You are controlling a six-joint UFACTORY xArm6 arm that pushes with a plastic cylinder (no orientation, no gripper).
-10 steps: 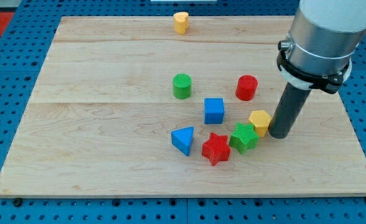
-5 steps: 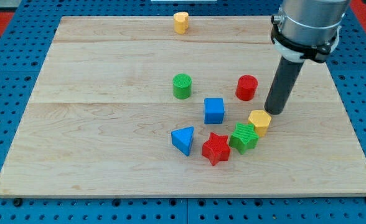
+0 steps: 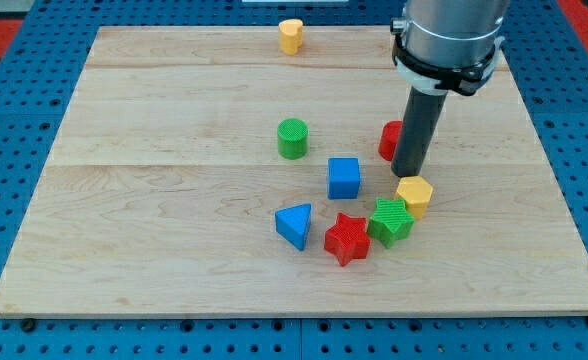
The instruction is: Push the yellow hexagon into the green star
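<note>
The yellow hexagon (image 3: 415, 194) lies right of the board's centre, touching the upper right side of the green star (image 3: 390, 220). The red star (image 3: 347, 238) sits against the green star's left side. My tip (image 3: 407, 173) stands just above the yellow hexagon, close to its top edge; I cannot tell whether it touches. The rod partly hides the red cylinder (image 3: 388, 140) behind it.
A blue cube (image 3: 343, 177) and a blue triangle (image 3: 294, 224) lie left of the stars. A green cylinder (image 3: 292, 137) stands near the centre. Another yellow block (image 3: 291, 35) sits at the board's top edge. The wooden board (image 3: 174, 200) rests on a blue pegboard.
My tip moved from the hexagon's right side up and to the left, ending just above it. The blocks have barely moved.
</note>
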